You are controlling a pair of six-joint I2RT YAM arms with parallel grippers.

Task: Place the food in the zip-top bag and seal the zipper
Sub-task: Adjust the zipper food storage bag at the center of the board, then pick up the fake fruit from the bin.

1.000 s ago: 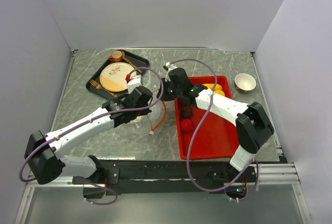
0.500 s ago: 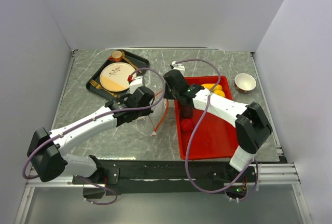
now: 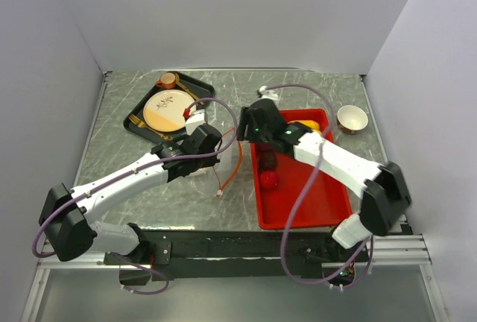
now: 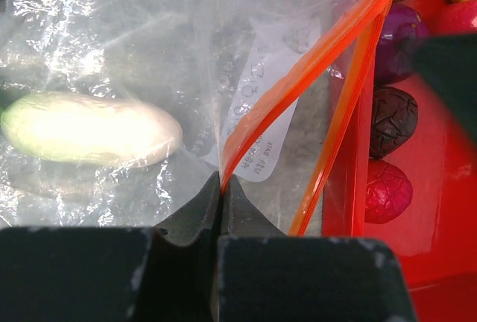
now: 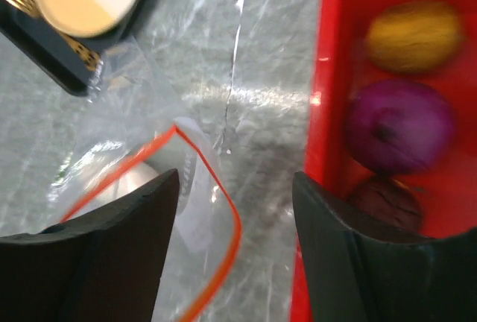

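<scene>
Right gripper: jaws were shut a moment ago, now sprung apart with nothing between. Arm swung rightward, hangs over bag mouth beside red tray.
Left gripper: clamped on zipper, holding zip-top bag mouth agape just beside tray.
White-and-green piece lies inside bag.
Judgement: one drop done. Purple onion, maroon piece and red piece wait in tray. Zipper not yet sealed.

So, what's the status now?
Left end effector shut on zipper. Right end effector open, empty, near zip-top bag. One pale piece bagged, other food in red tray. Nothing blocking.
</scene>
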